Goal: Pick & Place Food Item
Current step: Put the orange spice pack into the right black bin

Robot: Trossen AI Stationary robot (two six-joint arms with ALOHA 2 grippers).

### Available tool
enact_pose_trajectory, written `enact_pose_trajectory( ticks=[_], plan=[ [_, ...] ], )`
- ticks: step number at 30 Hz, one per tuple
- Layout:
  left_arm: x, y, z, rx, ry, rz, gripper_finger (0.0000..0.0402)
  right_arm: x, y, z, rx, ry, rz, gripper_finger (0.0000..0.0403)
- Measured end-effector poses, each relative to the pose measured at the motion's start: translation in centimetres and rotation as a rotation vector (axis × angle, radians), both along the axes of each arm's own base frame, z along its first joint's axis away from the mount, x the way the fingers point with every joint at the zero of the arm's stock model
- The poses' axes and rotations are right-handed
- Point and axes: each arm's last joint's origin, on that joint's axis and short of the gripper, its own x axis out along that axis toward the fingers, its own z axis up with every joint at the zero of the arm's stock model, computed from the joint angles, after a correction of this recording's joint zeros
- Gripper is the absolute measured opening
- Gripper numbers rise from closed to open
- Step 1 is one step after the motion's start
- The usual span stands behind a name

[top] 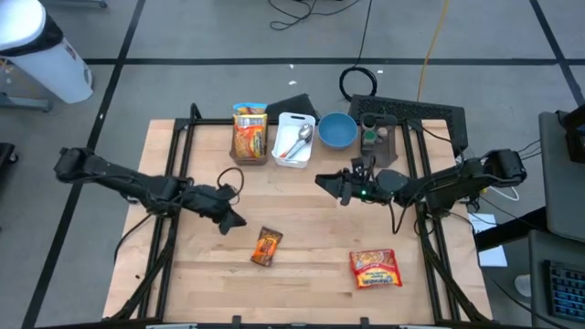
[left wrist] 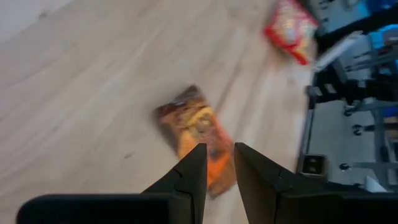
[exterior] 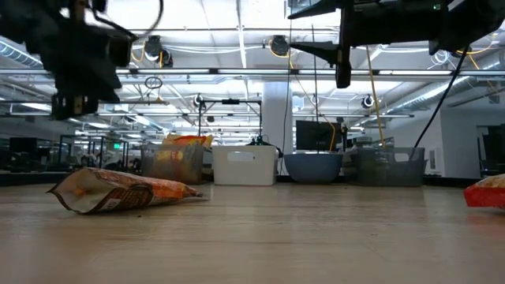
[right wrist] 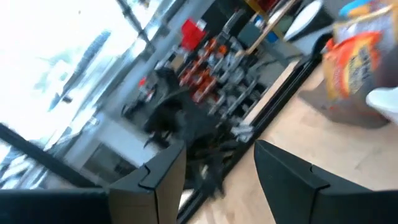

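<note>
An orange-brown snack bag (top: 266, 245) lies flat on the wooden table (top: 302, 292), near its middle. In the low view the bag (exterior: 118, 189) shows at the left. My left gripper (top: 235, 221) hovers just left of the bag and above it. It slants down toward the bag (left wrist: 196, 127), its fingers a narrow gap apart with nothing between them. A red snack bag (top: 376, 269) lies flat toward the near right. My right gripper (top: 322, 183) hangs open in the air right of the table's middle, pointing toward the left edge (right wrist: 217, 155).
Along the far edge stand a brown bin holding a snack bag (top: 249, 135), a white bin with a spoon (top: 295, 139), a blue bowl (top: 336, 131) and a grey bin (top: 379, 132). Bare wood lies between the two bags.
</note>
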Motion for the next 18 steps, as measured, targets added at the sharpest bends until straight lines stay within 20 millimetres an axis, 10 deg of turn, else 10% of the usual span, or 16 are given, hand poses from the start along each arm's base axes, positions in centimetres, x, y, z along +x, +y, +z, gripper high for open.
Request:
enact_pose_trajectory(
  ticks=[18],
  plan=[
    [3.9,5.4,-3.7,-0.203,0.063,-0.104,0.0088,0.2,-2.2,-0.4,-0.043,0.047,0.189,0.0183]
  ],
)
